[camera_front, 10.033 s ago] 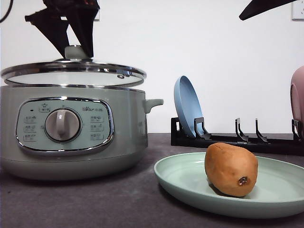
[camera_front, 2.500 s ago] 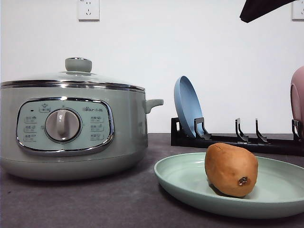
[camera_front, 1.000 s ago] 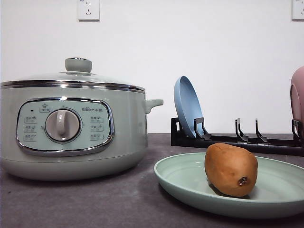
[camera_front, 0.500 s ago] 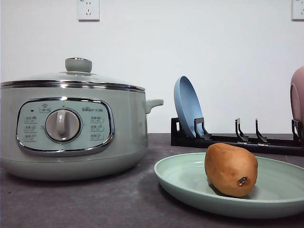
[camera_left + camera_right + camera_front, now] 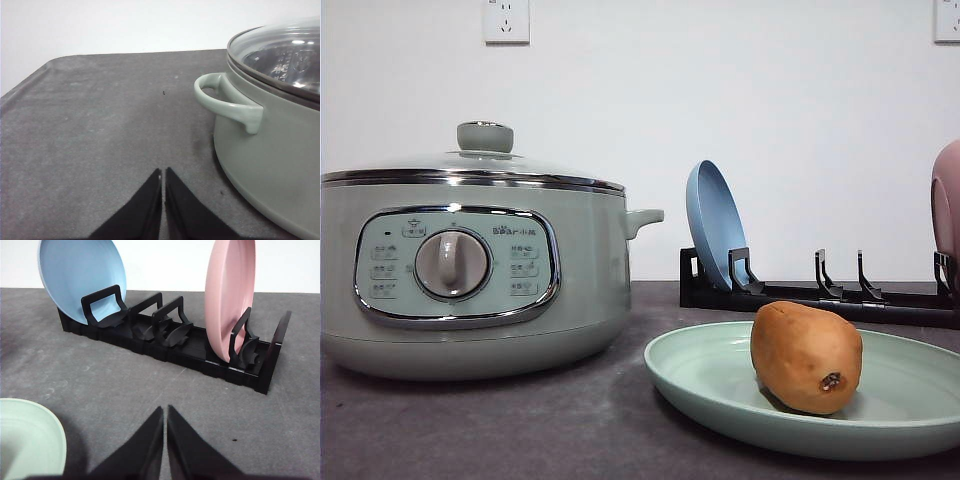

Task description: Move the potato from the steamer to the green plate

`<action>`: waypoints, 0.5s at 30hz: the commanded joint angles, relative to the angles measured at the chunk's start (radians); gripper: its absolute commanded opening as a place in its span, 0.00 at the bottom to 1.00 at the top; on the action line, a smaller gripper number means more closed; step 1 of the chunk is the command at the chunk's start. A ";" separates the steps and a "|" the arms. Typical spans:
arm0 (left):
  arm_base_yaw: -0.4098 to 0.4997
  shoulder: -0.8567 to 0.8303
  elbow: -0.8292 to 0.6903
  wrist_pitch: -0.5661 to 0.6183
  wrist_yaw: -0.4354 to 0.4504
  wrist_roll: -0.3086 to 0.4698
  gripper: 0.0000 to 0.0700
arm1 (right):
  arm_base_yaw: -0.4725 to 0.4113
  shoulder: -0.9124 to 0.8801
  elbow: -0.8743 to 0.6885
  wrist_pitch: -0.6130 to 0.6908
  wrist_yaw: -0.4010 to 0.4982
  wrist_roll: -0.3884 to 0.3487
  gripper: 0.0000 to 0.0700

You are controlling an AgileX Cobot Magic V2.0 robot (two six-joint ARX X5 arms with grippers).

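Steamer (image 5: 470,265) at left: sage-green, dial on front, glass lid on, contents unclear. Left gripper (image 5: 163,174) beside its side handle, fingers pressed together, holding nothing. Potato (image 5: 807,356) right of steamer: orange-brown oval, smooth, one dark eye spot, lying in green plate (image 5: 720,385) near front. Far right, black rack (image 5: 170,340) holds blue plate (image 5: 82,275) and pink plate (image 5: 231,295) on edge. Right gripper (image 5: 165,412) fingers together, empty.

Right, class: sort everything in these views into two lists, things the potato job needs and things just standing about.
Job things: potato, resting on the green plate; steamer, lid on.

Standing about: blue plate and pink plate upright in the black rack; wall socket.
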 commanded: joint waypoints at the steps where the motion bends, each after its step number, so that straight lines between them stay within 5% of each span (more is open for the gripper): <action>1: 0.002 -0.002 -0.020 -0.005 -0.003 -0.002 0.00 | -0.001 -0.003 -0.005 -0.009 -0.001 0.012 0.00; 15: 0.002 -0.002 -0.020 -0.005 -0.003 -0.002 0.00 | -0.002 -0.003 -0.005 0.006 -0.002 0.018 0.00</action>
